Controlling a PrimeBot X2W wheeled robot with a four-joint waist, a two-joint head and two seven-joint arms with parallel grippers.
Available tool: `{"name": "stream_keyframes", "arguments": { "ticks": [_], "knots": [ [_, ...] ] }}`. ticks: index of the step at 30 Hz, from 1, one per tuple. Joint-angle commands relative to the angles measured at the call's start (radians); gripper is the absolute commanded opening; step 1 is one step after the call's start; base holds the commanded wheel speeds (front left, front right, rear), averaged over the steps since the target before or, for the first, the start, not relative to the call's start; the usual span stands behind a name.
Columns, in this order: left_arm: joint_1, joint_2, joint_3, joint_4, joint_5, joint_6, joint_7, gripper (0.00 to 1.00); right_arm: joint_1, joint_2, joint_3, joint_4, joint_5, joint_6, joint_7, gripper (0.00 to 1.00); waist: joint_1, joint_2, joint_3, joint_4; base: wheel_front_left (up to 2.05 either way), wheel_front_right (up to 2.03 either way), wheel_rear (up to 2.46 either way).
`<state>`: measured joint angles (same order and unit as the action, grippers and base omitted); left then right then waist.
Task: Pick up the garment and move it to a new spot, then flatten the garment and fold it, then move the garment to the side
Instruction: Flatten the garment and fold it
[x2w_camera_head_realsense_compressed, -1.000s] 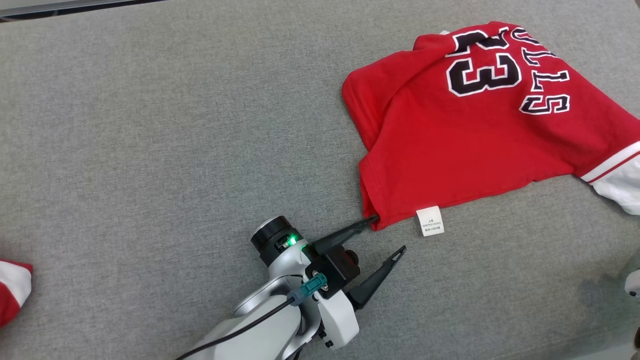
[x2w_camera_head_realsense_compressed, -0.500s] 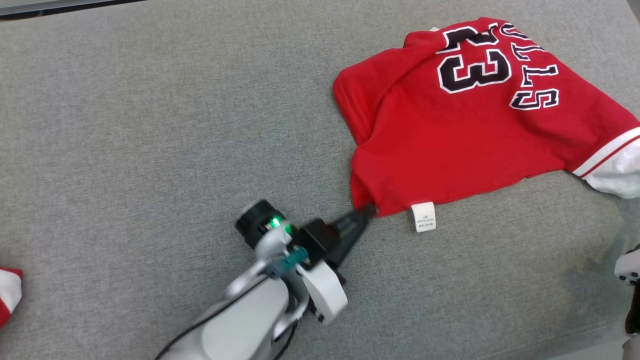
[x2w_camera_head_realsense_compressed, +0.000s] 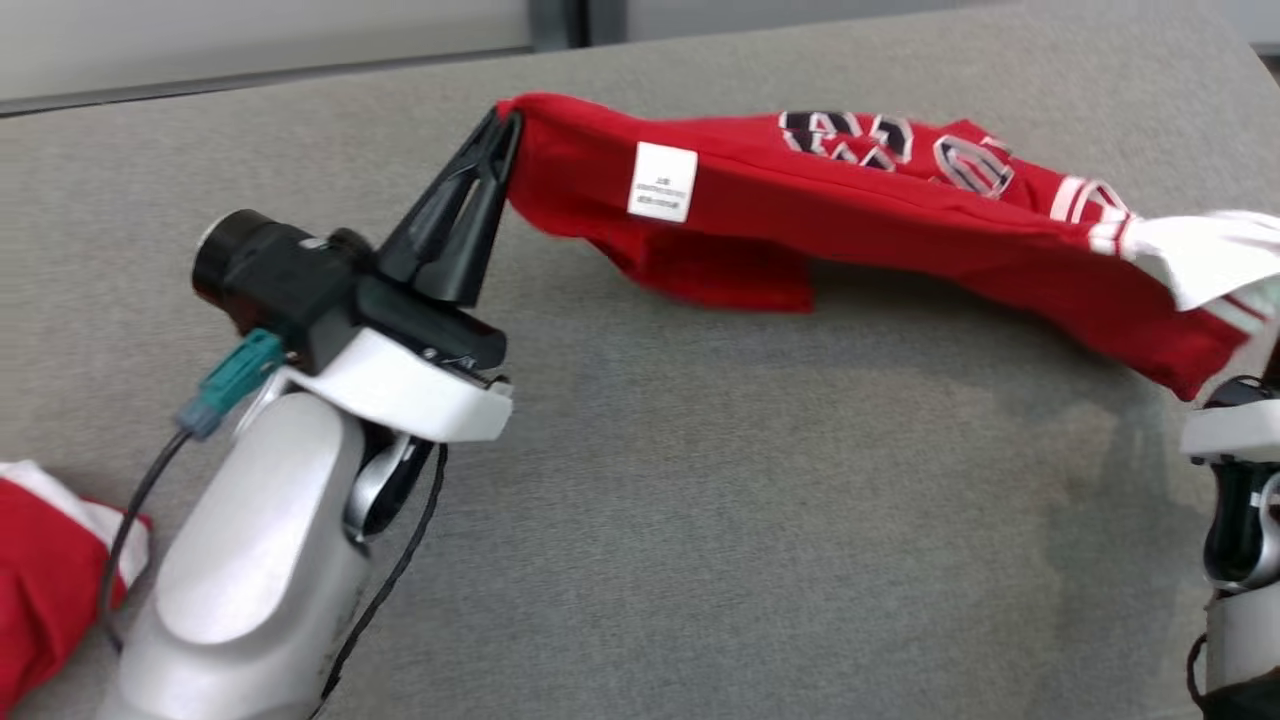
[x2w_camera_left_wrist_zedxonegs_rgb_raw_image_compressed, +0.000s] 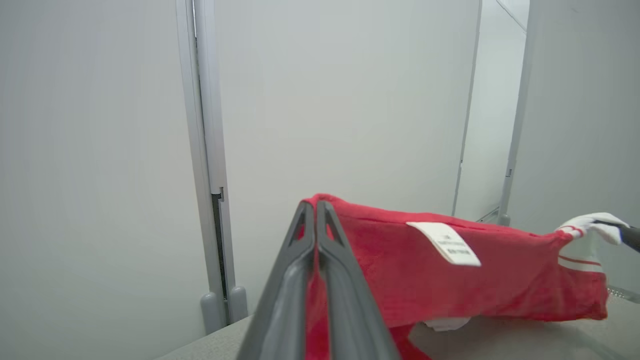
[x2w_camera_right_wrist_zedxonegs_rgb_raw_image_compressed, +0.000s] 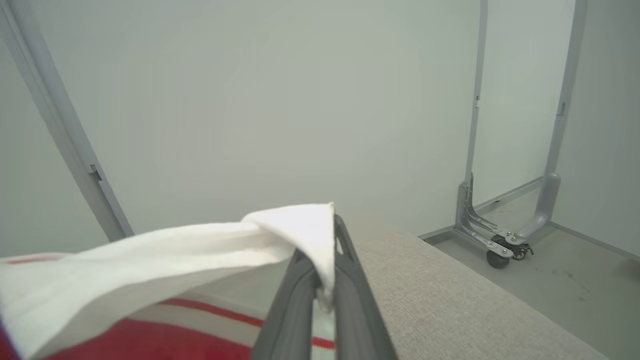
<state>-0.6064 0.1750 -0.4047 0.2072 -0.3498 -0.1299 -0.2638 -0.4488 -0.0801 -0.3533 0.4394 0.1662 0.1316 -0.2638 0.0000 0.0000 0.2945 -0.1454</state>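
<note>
The garment (x2w_camera_head_realsense_compressed: 850, 210) is a red jersey with dark numerals, white sleeve trim and a white label (x2w_camera_head_realsense_compressed: 662, 181). It hangs stretched above the grey surface. My left gripper (x2w_camera_head_realsense_compressed: 505, 125) is shut on its red corner at the upper left, and the left wrist view shows red cloth (x2w_camera_left_wrist_zedxonegs_rgb_raw_image_compressed: 450, 285) pinched between the closed fingers (x2w_camera_left_wrist_zedxonegs_rgb_raw_image_compressed: 316, 210). My right gripper (x2w_camera_right_wrist_zedxonegs_rgb_raw_image_compressed: 325, 235) is shut on the white sleeve end (x2w_camera_right_wrist_zedxonegs_rgb_raw_image_compressed: 175, 255). In the head view the pale right arm (x2w_camera_head_realsense_compressed: 1235, 470) stands at the right edge, under the garment's far end.
The grey padded surface (x2w_camera_head_realsense_compressed: 700, 500) spreads under the garment. Another red and white cloth (x2w_camera_head_realsense_compressed: 40, 560) lies at the lower left edge. Pale wall panels stand behind, and a wheeled metal frame (x2w_camera_right_wrist_zedxonegs_rgb_raw_image_compressed: 500, 250) rests on the floor beyond the surface's right edge.
The left gripper closed on the garment's lower corner and rose with it. The garment went from lying flat to hanging between both grippers. The head camera also shifted.
</note>
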Motion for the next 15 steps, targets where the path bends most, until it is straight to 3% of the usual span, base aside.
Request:
{"name": "stream_keyframes", "arguments": {
  "ticks": [1, 7, 11, 15],
  "knots": [
    [0.017, 0.016, 0.001, -0.018, -0.018, 0.0, -0.001, 0.0, 0.001, -0.01, 0.025, 0.003, 0.018, -0.002, -0.001, 0.0, 0.0, 0.0, -0.032, 0.035, 0.0, 0.0, 0.0],
    [0.19, 0.087, -0.011, -0.09, -0.081, 0.0, -0.001, 0.0, 0.084, -0.071, 0.182, 0.027, 0.108, -0.002, 0.083, 0.0, 0.0, 0.0, -0.048, 0.098, 0.0, 0.0, 0.0],
    [0.329, 0.076, 0.03, -0.089, -0.067, 0.001, -0.001, 0.0, 0.183, -0.105, 0.261, 0.046, 0.164, -0.002, 0.148, 0.0, 0.0, 0.0, -0.037, 0.137, 0.0, 0.0, 0.0],
    [0.429, 0.023, 0.102, -0.099, -0.03, 0.006, -0.001, 0.0, 0.29, -0.131, 0.326, -0.003, 0.239, -0.002, 0.147, 0.0, 0.0, 0.0, -0.03, 0.159, 0.0, 0.0, 0.0]
  ]
}}
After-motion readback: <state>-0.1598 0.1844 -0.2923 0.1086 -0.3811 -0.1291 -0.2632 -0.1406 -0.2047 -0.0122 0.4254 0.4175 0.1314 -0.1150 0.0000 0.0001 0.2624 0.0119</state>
